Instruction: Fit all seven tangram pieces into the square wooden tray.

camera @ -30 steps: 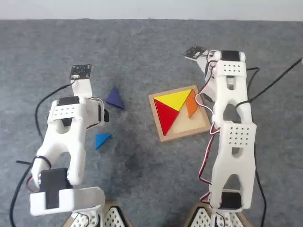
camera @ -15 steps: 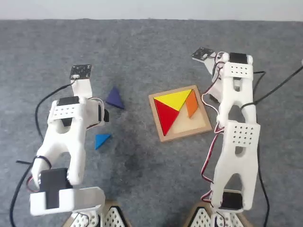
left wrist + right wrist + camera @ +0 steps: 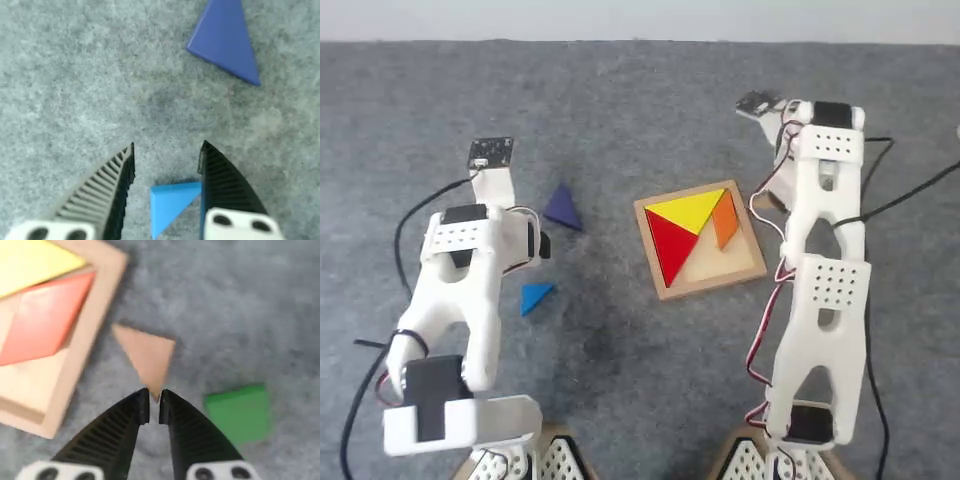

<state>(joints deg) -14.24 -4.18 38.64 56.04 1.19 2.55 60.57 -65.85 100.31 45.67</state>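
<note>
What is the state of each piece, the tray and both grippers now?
Tray, partly filled.
Yellow piece, in tray.
Red piece, in tray.
Orange piece, in tray.
Navy triangle, on table.
Blue triangle, on table.
Tan triangle, on table.
Green square, on table.
Left gripper, open.
Right gripper, shut.

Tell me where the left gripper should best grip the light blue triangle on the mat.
Probably from straight above: the light blue triangle lies flat on the grey mat, so only its thin side edges can be pinched. Close one finger on one edge and the other on the edge opposite, at its wider part, not a tip. The left gripper is open, with the triangle not yet between its fingers.
</note>
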